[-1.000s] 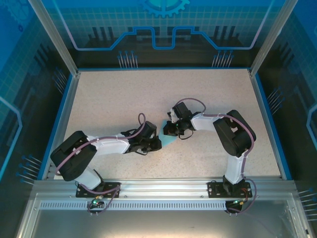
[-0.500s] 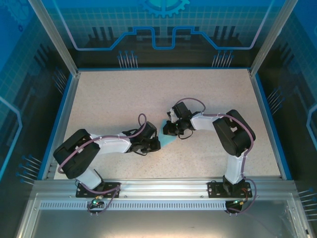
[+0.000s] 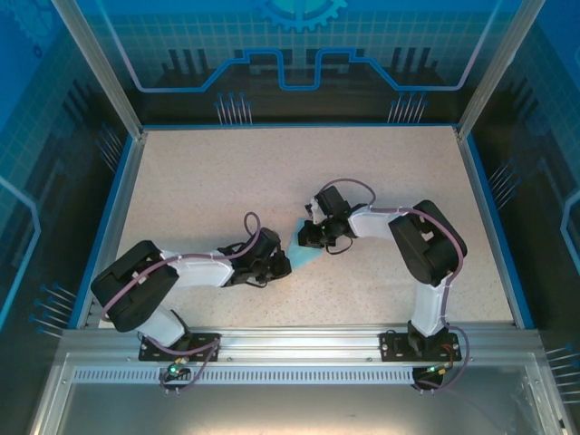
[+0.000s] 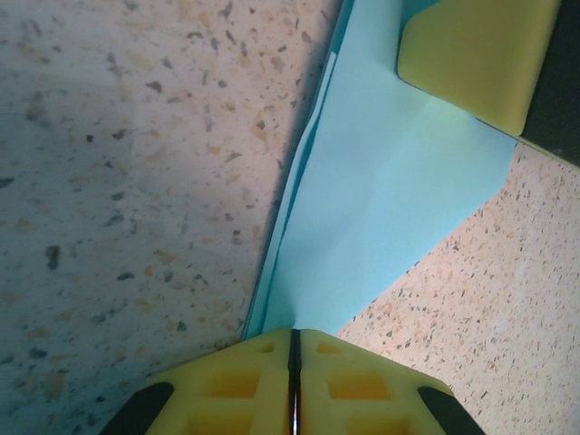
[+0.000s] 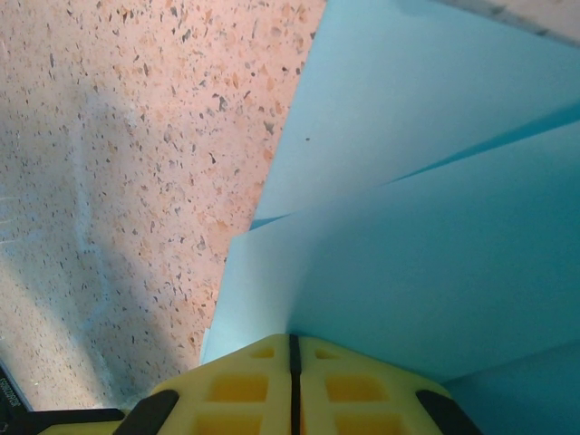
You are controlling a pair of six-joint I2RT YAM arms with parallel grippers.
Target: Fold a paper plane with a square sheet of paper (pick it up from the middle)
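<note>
- Cyan paper sheet (image 4: pixel 381 199), part-folded and layered, lies on the speckled table (image 3: pixel 199 181), spanning the gap between both tools.
- Left gripper (image 4: pixel 294 349): pads pressed together, clamped on the sheet's narrow near corner. Paper fans out straight ahead of its tips. Likely anchoring that end so a crease can be set.
- Sheet's edge left of those tips shows stacked layers, slightly uneven, so alignment looks loose.
- Right gripper (image 5: pixel 293 358): jaws closed, pressing the folded paper down right at its tips, with a fold line running ahead and right. Its yellow pad (image 4: pixel 476 54) sits on the sheet's far end, probably holding tension.
- Room: bare tabletop left of each tool. The grippers are near each other, so there is little slack between them.
</note>
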